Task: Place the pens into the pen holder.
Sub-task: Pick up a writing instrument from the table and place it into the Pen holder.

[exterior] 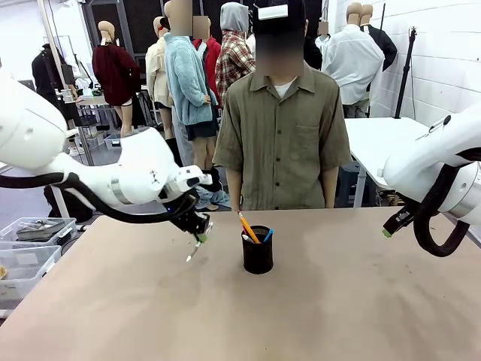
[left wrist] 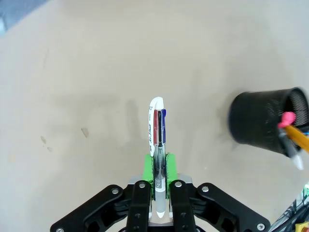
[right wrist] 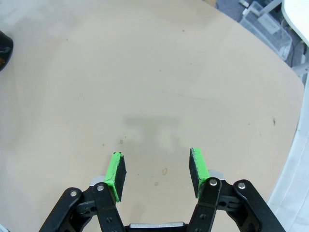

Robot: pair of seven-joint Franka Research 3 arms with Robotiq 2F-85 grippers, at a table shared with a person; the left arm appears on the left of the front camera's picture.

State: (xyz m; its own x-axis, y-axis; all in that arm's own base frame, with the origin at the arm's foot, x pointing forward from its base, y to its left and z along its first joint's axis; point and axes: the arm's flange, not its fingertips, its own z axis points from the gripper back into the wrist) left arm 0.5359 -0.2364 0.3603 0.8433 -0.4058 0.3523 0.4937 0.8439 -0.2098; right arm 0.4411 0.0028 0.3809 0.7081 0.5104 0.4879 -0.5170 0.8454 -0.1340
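One silver-white pen (left wrist: pixel 157 145) sits clamped lengthwise in our left gripper (left wrist: pixel 158 166), tip hanging down over the table, left of the pen holder (exterior: pixel 258 253); our right gripper (right wrist: pixel 157 171) gapes empty.

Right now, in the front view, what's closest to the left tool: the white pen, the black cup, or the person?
1. White pen: gripped in the left tool.
2. Black cup: mid-table, to its right.
3. Person: across the table.

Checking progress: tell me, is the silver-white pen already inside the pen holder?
No, the silver-white pen is clamped in the left gripper, apart from the pen holder.
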